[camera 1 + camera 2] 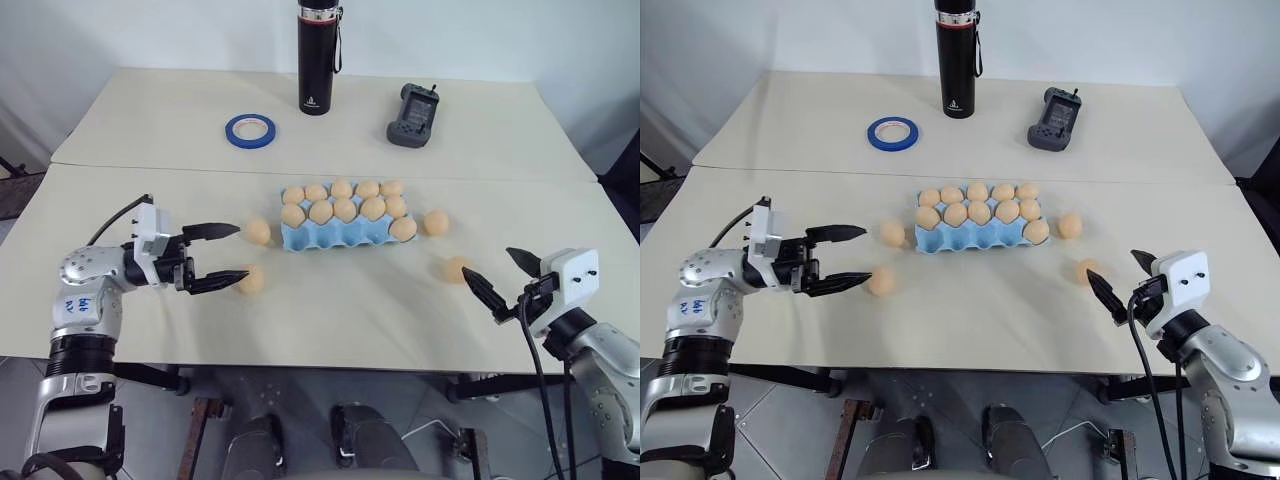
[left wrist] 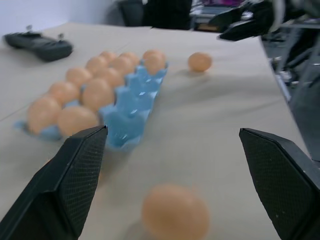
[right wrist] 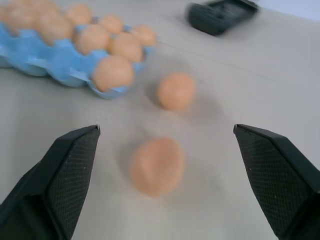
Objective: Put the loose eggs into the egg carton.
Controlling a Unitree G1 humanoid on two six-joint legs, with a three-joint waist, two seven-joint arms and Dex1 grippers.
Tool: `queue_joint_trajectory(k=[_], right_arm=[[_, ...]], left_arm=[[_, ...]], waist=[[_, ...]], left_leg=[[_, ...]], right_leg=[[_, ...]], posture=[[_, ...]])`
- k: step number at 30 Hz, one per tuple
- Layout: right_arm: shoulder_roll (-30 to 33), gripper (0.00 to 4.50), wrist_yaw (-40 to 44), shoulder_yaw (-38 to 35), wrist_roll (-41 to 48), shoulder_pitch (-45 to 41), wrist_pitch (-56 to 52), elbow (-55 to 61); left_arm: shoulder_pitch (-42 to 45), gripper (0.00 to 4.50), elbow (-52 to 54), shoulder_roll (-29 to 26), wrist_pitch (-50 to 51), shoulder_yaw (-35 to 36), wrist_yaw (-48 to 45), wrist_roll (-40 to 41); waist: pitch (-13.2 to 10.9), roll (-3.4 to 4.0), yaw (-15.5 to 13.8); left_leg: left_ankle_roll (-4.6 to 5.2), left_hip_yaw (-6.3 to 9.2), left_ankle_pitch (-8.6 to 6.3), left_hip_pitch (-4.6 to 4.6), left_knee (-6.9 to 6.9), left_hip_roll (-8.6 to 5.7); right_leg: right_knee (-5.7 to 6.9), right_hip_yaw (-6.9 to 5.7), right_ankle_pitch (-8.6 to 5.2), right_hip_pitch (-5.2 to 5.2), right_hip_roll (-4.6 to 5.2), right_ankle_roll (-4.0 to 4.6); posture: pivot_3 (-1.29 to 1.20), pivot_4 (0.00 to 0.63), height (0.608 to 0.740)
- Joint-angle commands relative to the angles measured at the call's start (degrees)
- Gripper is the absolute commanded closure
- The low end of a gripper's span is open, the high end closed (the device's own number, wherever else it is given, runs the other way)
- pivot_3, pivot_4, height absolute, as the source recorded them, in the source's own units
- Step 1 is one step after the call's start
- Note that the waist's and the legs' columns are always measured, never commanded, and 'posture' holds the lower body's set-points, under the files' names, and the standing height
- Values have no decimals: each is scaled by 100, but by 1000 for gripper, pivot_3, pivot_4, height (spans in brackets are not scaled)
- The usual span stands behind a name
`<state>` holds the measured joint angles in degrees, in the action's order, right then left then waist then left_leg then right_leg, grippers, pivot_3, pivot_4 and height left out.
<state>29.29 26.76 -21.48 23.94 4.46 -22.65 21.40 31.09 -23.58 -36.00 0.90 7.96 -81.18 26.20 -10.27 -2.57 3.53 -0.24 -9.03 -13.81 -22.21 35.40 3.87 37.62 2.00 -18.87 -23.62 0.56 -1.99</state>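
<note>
The egg carton [image 1: 345,228] lies near the middle of the surface [image 1: 330,310], its long axis running along the near edge, turned slightly so its right end sits a little farther from the robot. Its two far rows hold eggs; the near row of cups is bare blue but for an egg at its right end. Four loose eggs lie on the surface: one [image 1: 258,232] just beside the carton's left end, one [image 1: 251,281] nearer the front edge and left of the carton, one [image 1: 435,222] just beside the carton's right end, and one [image 1: 456,269] further toward the front right. Their own pointing cannot be told.

Between the carton and the front edge the surface is bare, broad and open. Toward the far edge stand a blue tape roll [image 1: 250,131], a black bottle [image 1: 319,55] and a dark handheld device [image 1: 413,116], all well apart from the carton.

The left hand [image 1: 222,255] hovers level, pointing right, fingers spread wide and holding nothing; the front-left egg lies just off its lower fingertip. The right hand [image 1: 500,276] hangs near the front right corner, fingers wide apart, empty, the front-right egg just ahead of it
</note>
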Motion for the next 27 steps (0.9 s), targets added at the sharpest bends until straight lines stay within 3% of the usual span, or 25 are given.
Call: queue_joint_trajectory(k=[1, 10, 21, 24, 27], right_arm=[[-227, 0, -436, 42, -209, -254, 105, -245], [-690, 0, -689, 378, -526, -963, 511, -1325], [-743, 0, -685, 660, -712, -1017, 552, -1674], [-724, 553, -714, 675, -804, -997, 598, -1696], [-762, 1562, -762, 624, -822, -983, 741, -1634]], left_arm=[[181, 15, -60, 66, -103, -28, -131, 34], [204, 15, -21, 149, -147, -47, -125, 42], [59, 15, 98, 127, -189, 29, 78, 49], [48, 0, 99, 134, -207, 24, 119, 49], [33, 0, 99, 140, -221, 35, 163, 64]], waist=[[0, 1, 8], [-1, 3, -6], [-1, 3, -3], [-1, 3, -4], [-1, 3, -8]], left_leg=[[0, 0, 1, 1, 2, 0], [6, 0, 7, -2, 1, 0], [6, 0, 8, -1, 1, 0], [5, 1, 9, -1, 1, 1], [5, 1, 9, -1, 1, 0]], right_leg=[[2, 0, 0, 0, -1, 0], [6, 0, -2, -5, -2, 2], [8, 0, -2, -4, -2, 2], [10, -1, -2, -5, -2, 2], [10, -1, -2, -4, -1, 2]], posture=[[0, 150, 740], [0, 150, 740], [0, 150, 740], [0, 150, 740], [0, 150, 740]])
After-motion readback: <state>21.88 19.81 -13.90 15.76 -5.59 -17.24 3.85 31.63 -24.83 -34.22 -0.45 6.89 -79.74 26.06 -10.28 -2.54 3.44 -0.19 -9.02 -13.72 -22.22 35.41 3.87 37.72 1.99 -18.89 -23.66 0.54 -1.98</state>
